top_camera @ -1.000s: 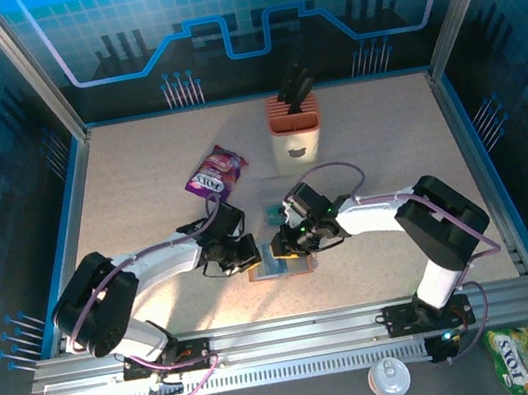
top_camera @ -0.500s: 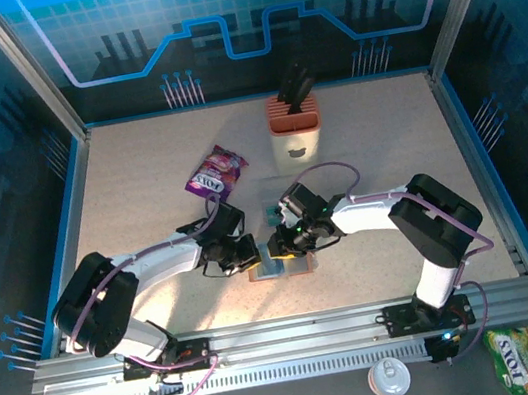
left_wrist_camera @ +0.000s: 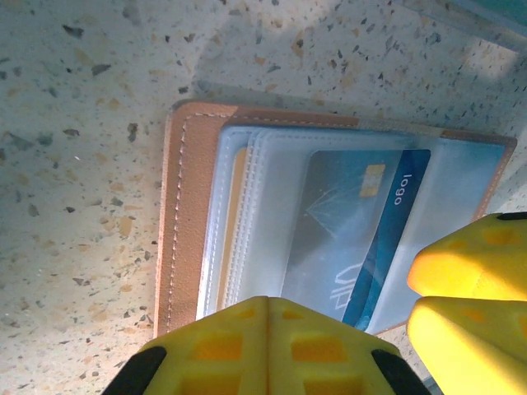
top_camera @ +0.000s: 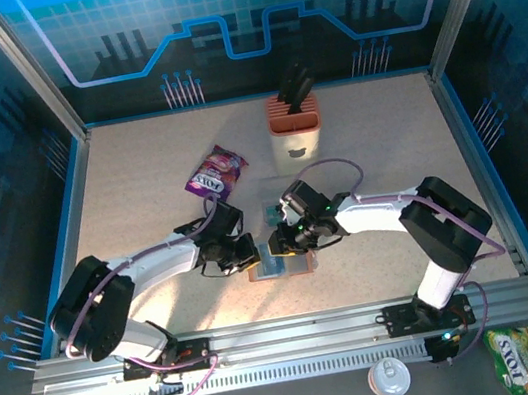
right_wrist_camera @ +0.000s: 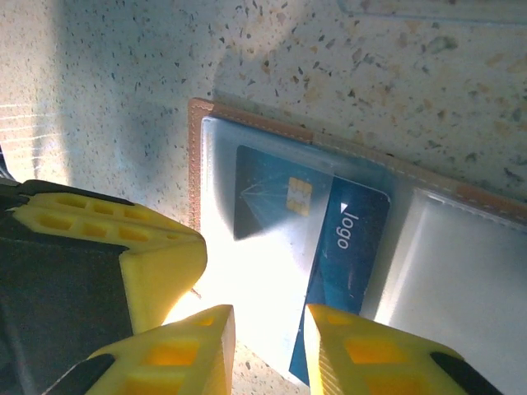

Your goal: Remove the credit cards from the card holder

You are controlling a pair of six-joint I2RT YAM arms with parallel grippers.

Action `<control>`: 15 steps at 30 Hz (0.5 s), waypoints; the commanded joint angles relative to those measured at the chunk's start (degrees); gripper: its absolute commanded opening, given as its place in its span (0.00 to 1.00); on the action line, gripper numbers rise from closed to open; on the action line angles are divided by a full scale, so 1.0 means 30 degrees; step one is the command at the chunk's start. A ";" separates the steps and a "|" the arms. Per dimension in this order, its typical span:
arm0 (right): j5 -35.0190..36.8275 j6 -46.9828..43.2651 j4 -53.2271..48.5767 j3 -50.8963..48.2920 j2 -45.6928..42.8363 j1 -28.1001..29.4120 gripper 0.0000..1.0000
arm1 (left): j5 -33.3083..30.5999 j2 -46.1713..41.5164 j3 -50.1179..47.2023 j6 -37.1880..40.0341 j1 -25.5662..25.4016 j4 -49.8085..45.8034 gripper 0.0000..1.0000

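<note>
Card holder lies open at the middle of the surface's near edge. One blue credit card protrudes from its pocket, long axis pointing at my right tool, which is narrowly parted astride the card's end; grip unconfirmed. My left tool, closed, bears on the holder.

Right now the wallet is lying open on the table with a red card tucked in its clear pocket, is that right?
Not quite. The card is blue, not red; the right wrist view shows it. The wallet does lie open on the table with that card tucked in its clear pocket.
</note>
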 commanded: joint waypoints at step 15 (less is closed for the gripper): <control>-0.0016 -0.0420 -0.0089 -0.0910 0.0382 -0.0437 0.30 | 0.0527 0.1385 0.0144 0.0096 0.0067 0.0485 0.07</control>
